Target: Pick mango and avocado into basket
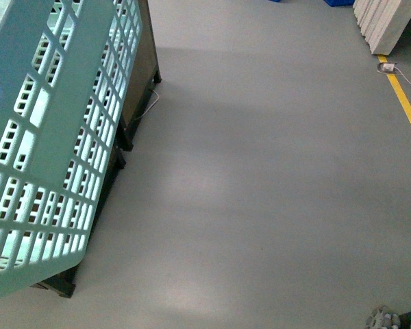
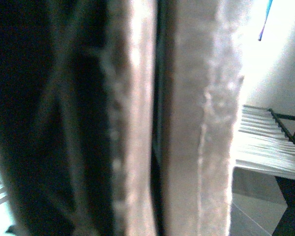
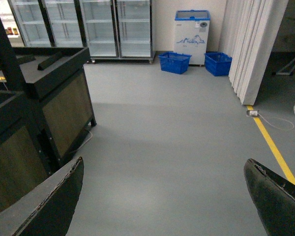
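— What takes up the most room?

— The grey floor (image 1: 260, 171). It is smooth and matte, and open across the middle and right of the front view. Next comes the basket (image 1: 58, 147), light teal plastic. Its slotted wall is tilted steeply, very close to the camera on the left. What lies inside it is hidden.

— How do the jaws stand to it?

— The right gripper (image 3: 163, 162) is well apart from it, out over open floor. Its two dark fingers (image 3: 54, 201) have worn, frayed edges and are spread wide, with only floor between them. I cannot tell about the left gripper. The left wrist view is blurred and filled by two pale, fuzzy upright strips (image 2: 196, 123). They almost touch, with a thin dark gap between them. Whether they are pads or something held, I cannot say.

— What is under the basket?

— A dark, boxy display stand (image 1: 142, 62) on short legs runs along the left. The basket overlaps it in the front view.

— And further off?

— The right wrist view shows glass-door fridges (image 3: 118, 27) along the far wall and a white pleated curtain (image 3: 253, 44) on the right. Between them stands a white chest freezer (image 3: 191, 37) with a blue lid. Two blue crates (image 3: 174, 62) sit just beside it.

— The small things?

— A yellow line (image 1: 407, 113) is painted on the floor near the right edge. A small white plug (image 1: 389, 67) with a thin cable lies at its far end.
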Motion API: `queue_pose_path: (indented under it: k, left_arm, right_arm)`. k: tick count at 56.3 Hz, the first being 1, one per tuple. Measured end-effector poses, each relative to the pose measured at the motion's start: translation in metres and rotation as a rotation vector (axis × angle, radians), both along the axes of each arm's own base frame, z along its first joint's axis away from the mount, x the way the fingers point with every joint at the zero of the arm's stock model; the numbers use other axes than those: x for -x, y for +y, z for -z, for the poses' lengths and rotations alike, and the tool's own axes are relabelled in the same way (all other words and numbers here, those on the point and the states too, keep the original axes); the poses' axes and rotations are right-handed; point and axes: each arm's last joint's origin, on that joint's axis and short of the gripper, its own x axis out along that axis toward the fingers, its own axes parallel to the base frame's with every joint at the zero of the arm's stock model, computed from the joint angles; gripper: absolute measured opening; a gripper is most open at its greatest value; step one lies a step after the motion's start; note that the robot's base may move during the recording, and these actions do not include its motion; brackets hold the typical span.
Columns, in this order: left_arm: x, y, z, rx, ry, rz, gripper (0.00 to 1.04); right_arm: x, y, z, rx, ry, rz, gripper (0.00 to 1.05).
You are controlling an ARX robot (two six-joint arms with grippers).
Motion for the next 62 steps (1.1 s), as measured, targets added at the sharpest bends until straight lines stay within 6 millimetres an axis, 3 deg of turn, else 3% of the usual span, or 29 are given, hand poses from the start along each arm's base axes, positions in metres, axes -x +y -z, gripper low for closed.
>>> queue_pose_path:
  k: [62]
  left_arm:
    - [-0.0001,0.0019,0.0001,-0.015,-0.001,-0.023,0.26]
  right_arm:
    - [-0.0001,0.0001,0.0002,0.0,0.001,-0.004,0.96]
